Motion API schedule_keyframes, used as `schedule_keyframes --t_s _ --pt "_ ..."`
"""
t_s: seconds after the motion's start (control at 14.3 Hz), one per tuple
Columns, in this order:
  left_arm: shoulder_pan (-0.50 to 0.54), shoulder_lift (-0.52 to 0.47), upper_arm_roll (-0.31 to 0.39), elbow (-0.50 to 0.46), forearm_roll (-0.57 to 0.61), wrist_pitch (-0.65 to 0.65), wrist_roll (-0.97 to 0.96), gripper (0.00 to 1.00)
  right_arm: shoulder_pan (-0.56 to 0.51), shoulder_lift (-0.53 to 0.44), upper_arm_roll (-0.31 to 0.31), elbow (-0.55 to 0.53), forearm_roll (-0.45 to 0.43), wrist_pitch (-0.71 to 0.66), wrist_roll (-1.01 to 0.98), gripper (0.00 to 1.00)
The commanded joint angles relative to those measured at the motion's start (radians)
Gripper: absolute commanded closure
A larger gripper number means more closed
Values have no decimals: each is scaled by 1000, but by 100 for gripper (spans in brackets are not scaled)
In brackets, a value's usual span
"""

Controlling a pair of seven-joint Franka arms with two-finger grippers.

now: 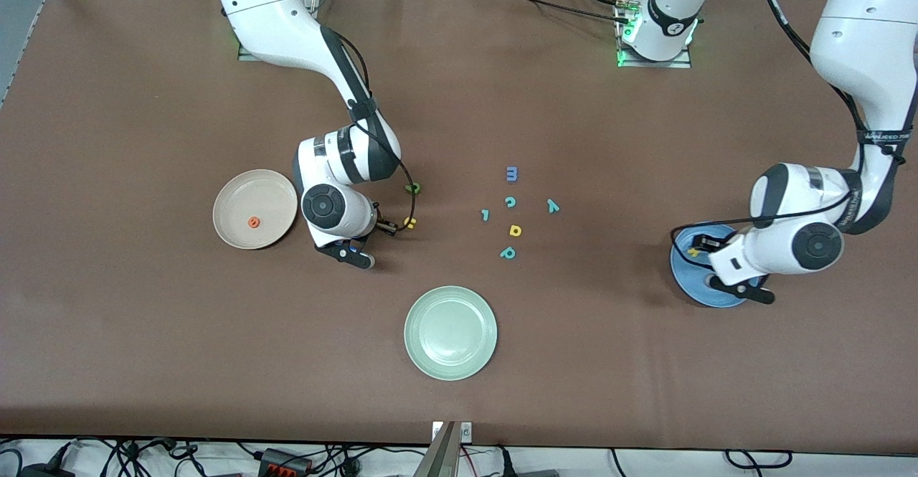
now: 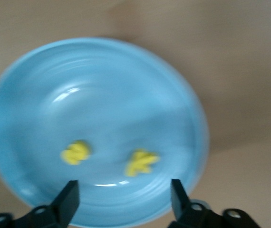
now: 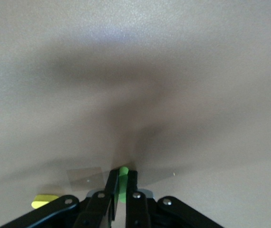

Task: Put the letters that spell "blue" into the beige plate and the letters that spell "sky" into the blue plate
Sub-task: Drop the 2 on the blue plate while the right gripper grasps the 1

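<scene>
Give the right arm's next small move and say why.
Probably keep the right gripper in place and finish closing it. Its fingers look almost shut on a green letter low by the table, and the beige plate so far holds only the orange e. The left gripper hangs open over the blue plate.

My high front camera faces both arms across the table (image 1: 143, 362), left wrist camera close above the blue plate (image 2: 126, 85) it shares with front, right wrist camera low over table.

Two letters (image 2: 108, 157) in blue plate (image 2: 102, 85).
</scene>
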Motion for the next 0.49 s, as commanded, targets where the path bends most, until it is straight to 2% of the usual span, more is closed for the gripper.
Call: schedule_keyframes --t_s 0.0,0.07,0.21,0.28,0.42 --pt "3 -39 -131 -15 17 -71 -131 0 -6 -42 -8 -27 14 -4 -25 92" --pt "0 -37 -175 -34 19 -69 -202 0 -9 -58 -16 -27 9 -5 -44 92" --pt "-6 -34 -267 -96 20 -43 -386 0 -18 -80 -71 -30 5 -72 -122 92" --pt "-15 -34 -295 -122 22 -16 -505 0 -20 -80 -114 -28 2 -135 -194 92" --pt "-70 -34 -303 -171 25 65 -690 0 -25 -83 -205 -37 5 -229 -352 92"
